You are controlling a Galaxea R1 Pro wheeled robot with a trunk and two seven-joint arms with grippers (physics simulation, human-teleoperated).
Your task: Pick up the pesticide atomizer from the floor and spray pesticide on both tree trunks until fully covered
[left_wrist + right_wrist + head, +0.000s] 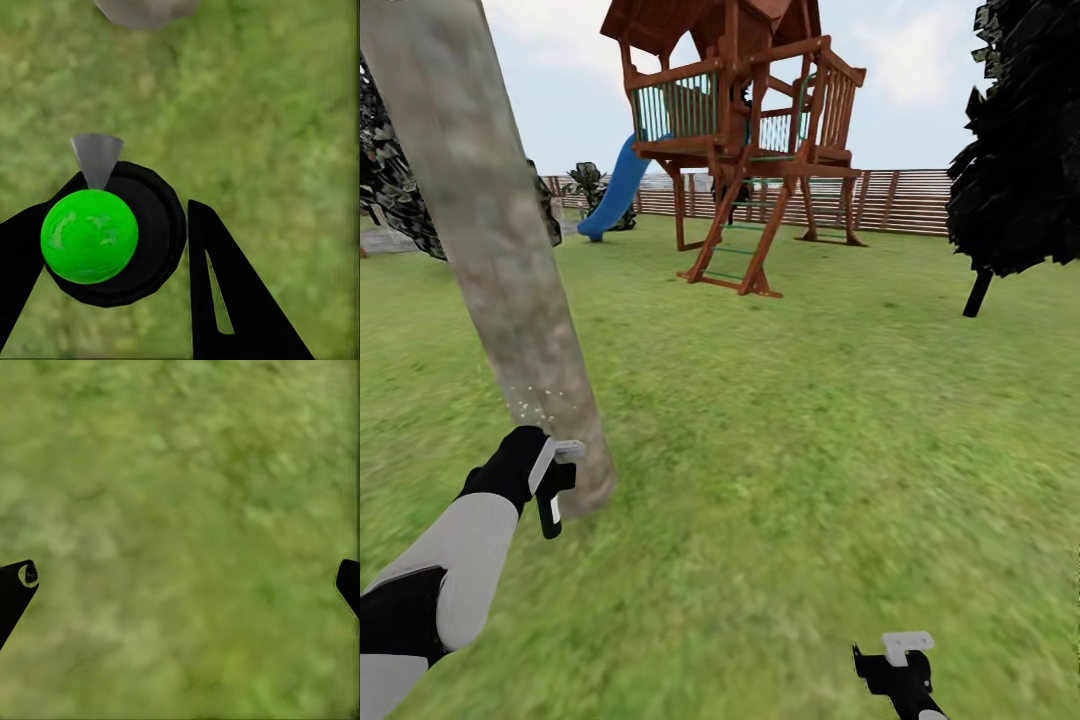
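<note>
One trunk [510, 290] is under spray: our left gripper [548, 478] holds the atomizer [550, 500] a little away from it; right gripper [900, 668] wide, empty. Second tree remains.

A pale grey-tan, blotchy mottling is seen on the tree trunk [490, 240], with a scatter of small white specks low on it. The lawn [810, 440] is rendered in bright, blurry green with yellowish patches. The pesticide atomizer [552, 490] is shown in dark green-black with a white label band and a grey nozzle; in the left wrist view a vivid green round face [89, 236] is set within its black body. The left gripper [530, 462] is coloured black, on a light grey forearm. Red-brown timber is seen on the playhouse [745, 130], with green railings and a blue slide [615, 190]. The slatted fence [900, 200] is red-brown, and the cypress-like tree [1020, 150] near-black.
</note>
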